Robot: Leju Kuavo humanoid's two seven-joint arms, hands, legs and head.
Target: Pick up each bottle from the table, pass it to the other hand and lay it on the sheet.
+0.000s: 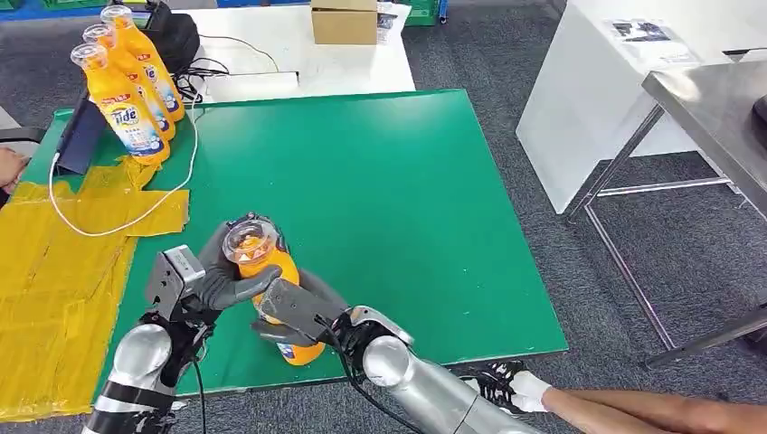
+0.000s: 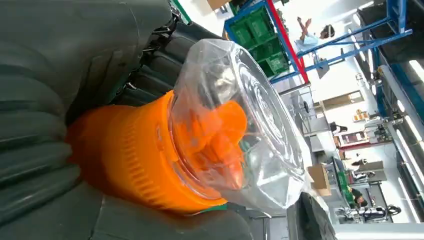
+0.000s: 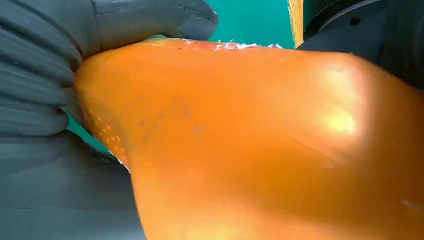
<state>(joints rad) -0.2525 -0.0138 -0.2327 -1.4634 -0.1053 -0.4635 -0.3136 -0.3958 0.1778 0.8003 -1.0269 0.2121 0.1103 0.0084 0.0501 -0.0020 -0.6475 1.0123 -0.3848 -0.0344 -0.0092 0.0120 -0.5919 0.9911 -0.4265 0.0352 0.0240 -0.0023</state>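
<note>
Handover over the near edge of the green sheet (image 1: 380,181). Spare bottles (image 1: 127,90) stand far left. Left hand (image 1: 222,276) wraps the neck of the held bottle (image 1: 267,271); right hand (image 1: 294,316) clasps its body, so neither grasp obstructs the other.

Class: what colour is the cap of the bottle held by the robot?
Clear cap over orange; left wrist view.
</note>
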